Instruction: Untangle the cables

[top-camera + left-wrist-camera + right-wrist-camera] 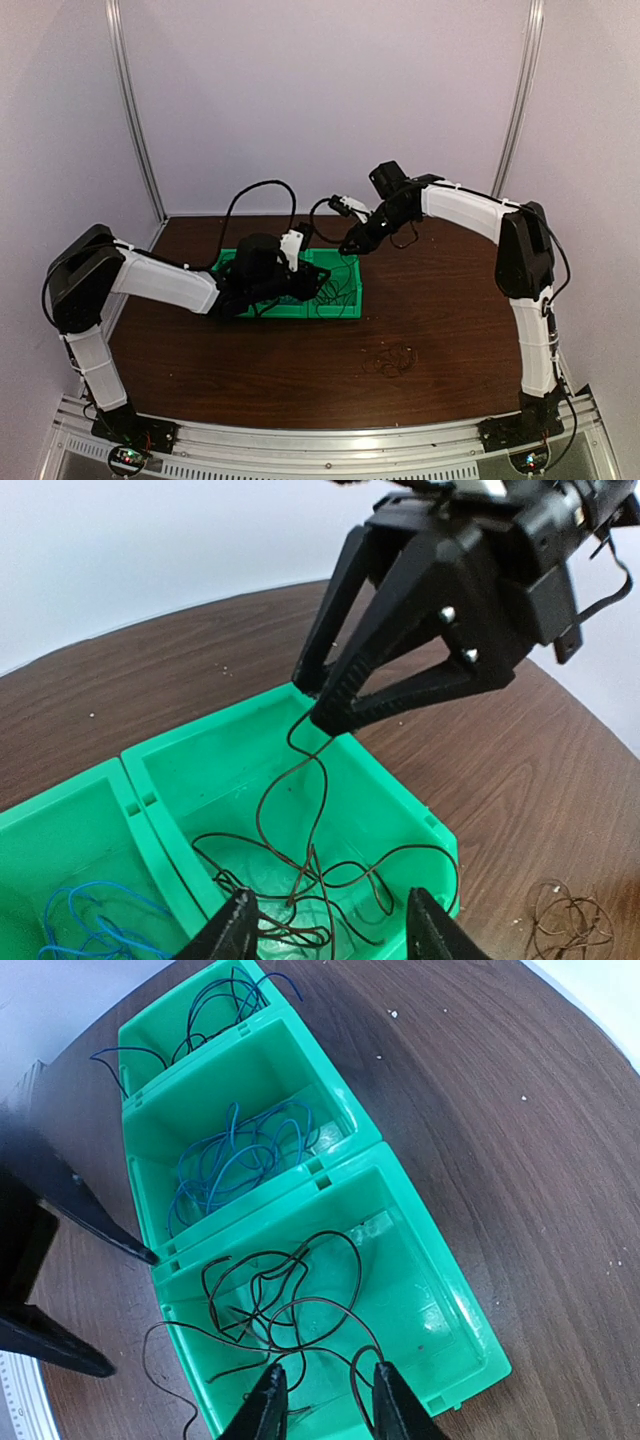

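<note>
— What's in the bin (455, 1280)?
— From my right wrist: black cables (290, 1305) at 6 o'clock, blue cables (230, 1160) in the middle, dark cables (215, 1000) at 12.
— Grippers?
— My left gripper (335, 925) gapes wide over the black; my right gripper (325, 1400) is narrowly parted. My left wrist shows a strand (300, 742) meeting its fingertip.

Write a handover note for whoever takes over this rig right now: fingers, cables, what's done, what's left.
Left gripper: fingers open, hovering over the black cables in the green tray's end compartment, holding nothing.
Right gripper: fingers slightly apart above the same compartment; one black strand rises to them, grip uncertain.
Done: blue cable alone in the middle compartment, a dark cable in the far one, a small bundle on the table.
Left: separate the black tangle.
</note>
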Robot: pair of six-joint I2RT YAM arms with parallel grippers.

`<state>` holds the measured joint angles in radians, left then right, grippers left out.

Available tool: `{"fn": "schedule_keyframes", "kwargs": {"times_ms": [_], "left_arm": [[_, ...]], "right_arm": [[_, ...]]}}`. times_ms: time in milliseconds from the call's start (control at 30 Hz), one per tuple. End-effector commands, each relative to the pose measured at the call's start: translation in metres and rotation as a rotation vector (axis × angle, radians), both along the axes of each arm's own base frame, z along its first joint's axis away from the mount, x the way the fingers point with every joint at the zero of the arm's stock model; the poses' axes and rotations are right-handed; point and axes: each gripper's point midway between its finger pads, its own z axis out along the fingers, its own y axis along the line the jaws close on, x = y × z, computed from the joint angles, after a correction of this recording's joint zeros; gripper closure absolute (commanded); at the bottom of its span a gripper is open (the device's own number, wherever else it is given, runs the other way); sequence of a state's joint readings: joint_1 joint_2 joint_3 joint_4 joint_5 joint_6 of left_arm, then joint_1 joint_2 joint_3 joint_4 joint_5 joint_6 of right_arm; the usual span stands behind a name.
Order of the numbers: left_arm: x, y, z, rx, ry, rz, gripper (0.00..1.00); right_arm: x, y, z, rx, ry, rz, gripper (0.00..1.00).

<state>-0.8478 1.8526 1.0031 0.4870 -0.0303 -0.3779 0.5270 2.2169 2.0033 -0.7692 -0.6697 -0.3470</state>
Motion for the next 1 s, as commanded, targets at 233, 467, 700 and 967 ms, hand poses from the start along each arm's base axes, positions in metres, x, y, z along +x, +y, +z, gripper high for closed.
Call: {"fn": "schedule_keyframes", "kwargs": {"times_ms": [233, 467, 700, 967], "left_arm": [[-0.028, 0.03, 0.057, -0.083, -0.128, -0.025, 0.47], [-0.044, 0.055, 0.046, -0.082, -0.088, 0.014, 0.49], [-0.051, 0.071, 0.047, -0.072, -0.079, 0.046, 0.49], [-0.055, 0.083, 0.052, -0.07, -0.092, 0.073, 0.49]], "right_arm": [[-0.028, -0.041, 0.047, -0.028, -0.139, 0.039, 0.63], [-0.081, -0.049, 0.011, -0.203, -0.214, 0.258, 0.53], [-0.079, -0.03, -0.019, -0.323, -0.264, 0.298, 0.48], [-0.072, -0.013, -0.047, -0.38, -0.247, 0.325, 0.56]]}}
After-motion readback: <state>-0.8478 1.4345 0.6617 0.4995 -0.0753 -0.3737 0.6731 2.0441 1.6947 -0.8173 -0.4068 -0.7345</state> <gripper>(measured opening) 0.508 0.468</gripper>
